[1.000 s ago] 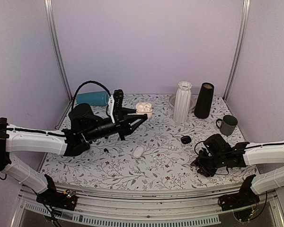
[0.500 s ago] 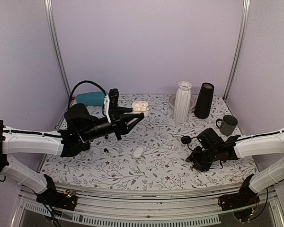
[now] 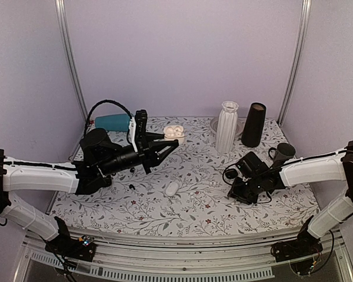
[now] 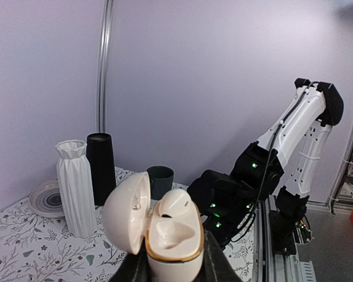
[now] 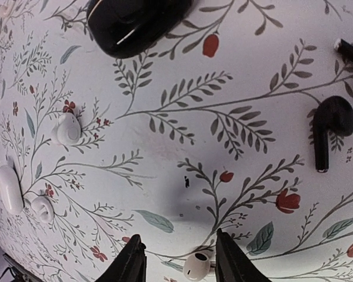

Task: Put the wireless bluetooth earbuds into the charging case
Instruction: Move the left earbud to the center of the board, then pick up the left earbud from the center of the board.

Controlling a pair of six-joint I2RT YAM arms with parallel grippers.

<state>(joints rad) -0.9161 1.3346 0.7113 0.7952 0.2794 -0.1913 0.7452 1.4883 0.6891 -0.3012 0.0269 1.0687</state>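
From my console, on the left the left gripper (image 4: 175, 267) is clamped on the base of the white charging case (image 4: 172, 235), its lid (image 4: 126, 214) swung open. The fingers are cropped by the bottom edge. One socket looks empty; what fills the other I can't tell. Mid-table lies a white piece (image 3: 172, 188), too small to name. The right gripper (image 5: 179, 261) stands with fingers apart astride a white earbud (image 5: 197, 267) on the floral tabletop (image 5: 165, 147), both half cropped. A black case (image 5: 135, 20) is cut off above, and a black stemmed earbud (image 5: 328, 123) lies rightmost.
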